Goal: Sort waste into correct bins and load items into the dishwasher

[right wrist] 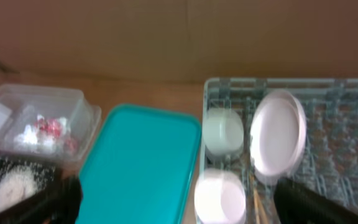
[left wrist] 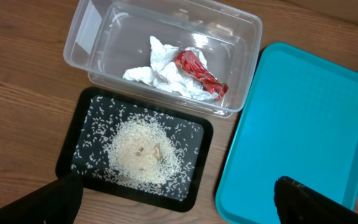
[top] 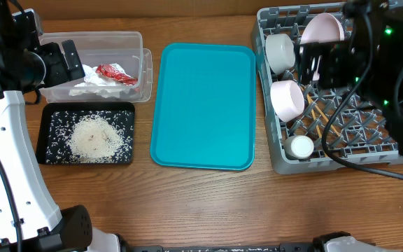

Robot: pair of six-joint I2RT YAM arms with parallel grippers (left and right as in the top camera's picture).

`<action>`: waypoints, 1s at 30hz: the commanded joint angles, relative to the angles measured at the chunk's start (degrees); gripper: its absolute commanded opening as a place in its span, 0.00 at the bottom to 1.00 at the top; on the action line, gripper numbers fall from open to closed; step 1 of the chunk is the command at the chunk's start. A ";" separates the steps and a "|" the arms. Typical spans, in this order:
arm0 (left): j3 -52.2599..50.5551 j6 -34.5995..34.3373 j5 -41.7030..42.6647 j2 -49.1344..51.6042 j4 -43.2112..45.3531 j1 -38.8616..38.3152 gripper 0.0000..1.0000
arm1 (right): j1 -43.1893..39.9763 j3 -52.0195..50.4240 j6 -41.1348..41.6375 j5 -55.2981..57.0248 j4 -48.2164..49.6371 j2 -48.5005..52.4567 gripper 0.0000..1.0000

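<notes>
L claw [left wrist: 182,208]: fingers spread wide, nothing between them. Outward from it, wrist view: rice [left wrist: 143,152] heaped in black tray [left wrist: 67,158] at 11 o'clock, close. Red wrapper [left wrist: 199,73] on crumpled paper [left wrist: 157,78] inside clear tub [left wrist: 82,46] at 12, farther out. Teal tray [left wrist: 303,124] at 2 o'clock, bare.

R claw [right wrist: 182,205]: also spread, empty; view blurred. Plate [right wrist: 278,134] stood on edge in rack [right wrist: 353,124] at 1 o'clock. Pale bowl [right wrist: 224,132] at 12, white bowl [right wrist: 219,196] just under it, nearest the claw. Overhead: cup [top: 301,146] sat at rack's 7 o'clock corner. Chopsticks [top: 317,115] lay among pegs, long axis approx 11–5, partly hidden by arm.

Judgement: nothing of the task was left on tabletop [top: 208,203] or teal tray, so sort + load looked done. If touch-up were needed: L arm nearer for bins, R arm for rack. Chopsticks would want a pinch across the 11–5 axis, fingers at 2 and 8. Risk: pegs fouling the fingers.
</notes>
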 commanded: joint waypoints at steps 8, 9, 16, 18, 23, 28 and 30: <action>-0.02 0.04 -0.28 0.33 0.28 -0.04 1.00 | -5.29 -42.36 0.04 -1.29 33.48 -25.49 1.00; -0.02 0.04 -0.31 0.33 0.28 -0.04 1.00 | -6.03 -47.30 0.07 -1.31 36.22 -28.48 1.00; -0.02 0.04 -0.31 0.33 0.28 -0.04 1.00 | -11.45 -76.02 0.28 -4.04 50.90 -48.30 1.00; -0.02 0.04 -0.28 0.33 0.28 -0.04 1.00 | -12.33 -83.47 0.24 -4.24 54.71 -54.05 1.00; -0.02 0.04 -0.28 0.33 0.28 -0.04 1.00 | -12.83 -99.45 0.24 -4.24 63.10 -65.94 1.00; -0.02 0.04 -0.28 0.33 0.28 -0.04 1.00 | -12.76 -109.28 0.26 -5.31 69.68 -72.57 1.00; -0.02 0.04 -0.28 0.33 0.28 -0.04 1.00 | -12.74 -110.29 0.24 -5.33 69.00 -74.40 1.00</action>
